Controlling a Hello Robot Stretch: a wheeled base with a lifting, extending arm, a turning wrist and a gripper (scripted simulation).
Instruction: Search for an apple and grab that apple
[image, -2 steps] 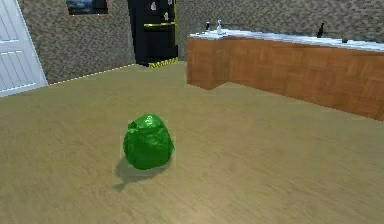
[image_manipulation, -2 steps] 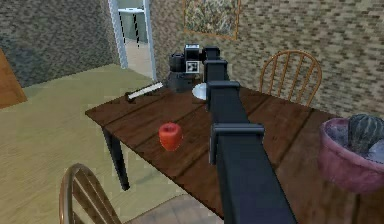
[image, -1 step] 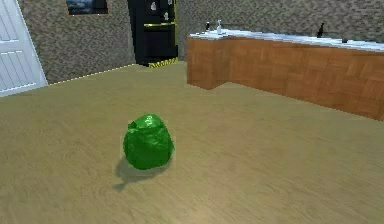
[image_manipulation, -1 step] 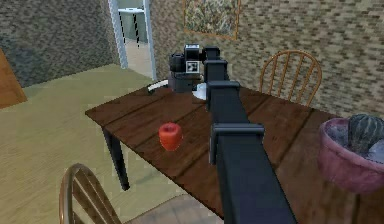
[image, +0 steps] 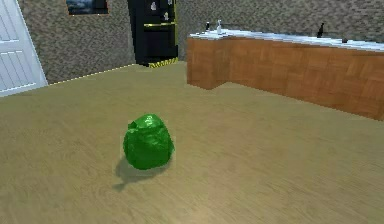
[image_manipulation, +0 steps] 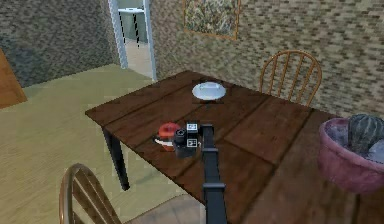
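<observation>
The gripper (image_manipulation: 173, 139) stood over the dark wooden table (image_manipulation: 250, 130), at the end of the arm (image_manipulation: 211, 175). A small red thing (image_manipulation: 167, 127), round like an apple, lay on the table right at the fingers, so I could not tell whether the gripper held anything or whether it touched the red thing. Farther out on the table sat a white dish (image_manipulation: 208, 91), and at the arm side view's right a pink pot (image_manipulation: 345, 165). A chair (image_manipulation: 291, 74) stood beyond the table. In the forward view, a green bag (image: 149, 143) lay on the floor before a brown counter (image: 290, 68).
</observation>
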